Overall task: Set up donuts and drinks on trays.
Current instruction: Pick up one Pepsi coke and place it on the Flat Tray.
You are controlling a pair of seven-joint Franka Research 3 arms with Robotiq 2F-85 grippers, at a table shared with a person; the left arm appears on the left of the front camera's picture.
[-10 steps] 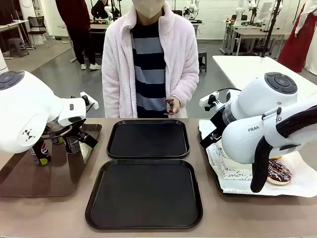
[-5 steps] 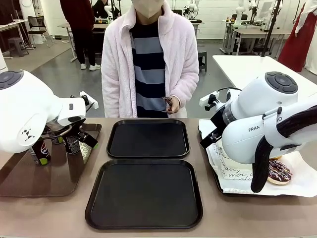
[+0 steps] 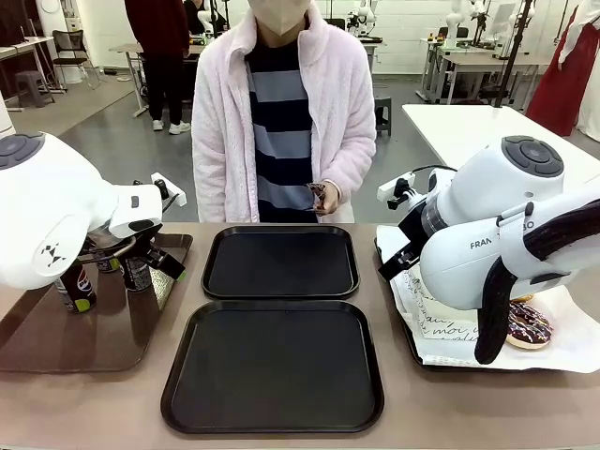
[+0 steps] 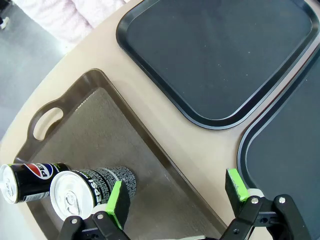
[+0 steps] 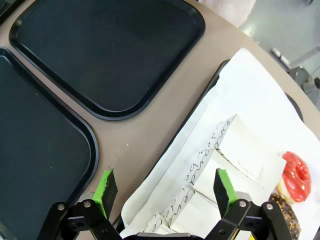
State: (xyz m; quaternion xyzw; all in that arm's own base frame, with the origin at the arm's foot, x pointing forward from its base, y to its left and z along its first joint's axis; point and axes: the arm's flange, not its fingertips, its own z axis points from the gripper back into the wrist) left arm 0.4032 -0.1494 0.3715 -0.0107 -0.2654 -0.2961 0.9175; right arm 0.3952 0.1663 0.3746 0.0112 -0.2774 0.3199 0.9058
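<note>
While both claws stand open and empty, the left gripper (image 4: 177, 189) hangs over the brown tray (image 4: 100, 130), just beside the nearest of three visible cans (image 4: 75, 192). The right gripper (image 5: 164, 184) hangs over the edge of the paper-lined tray (image 5: 250, 100), apart from two visible donuts (image 5: 295, 172). Between them two black trays (image 3: 272, 366) lie bare, rims nearly touching, with open table (image 4: 170, 135) strips on either side.
</note>
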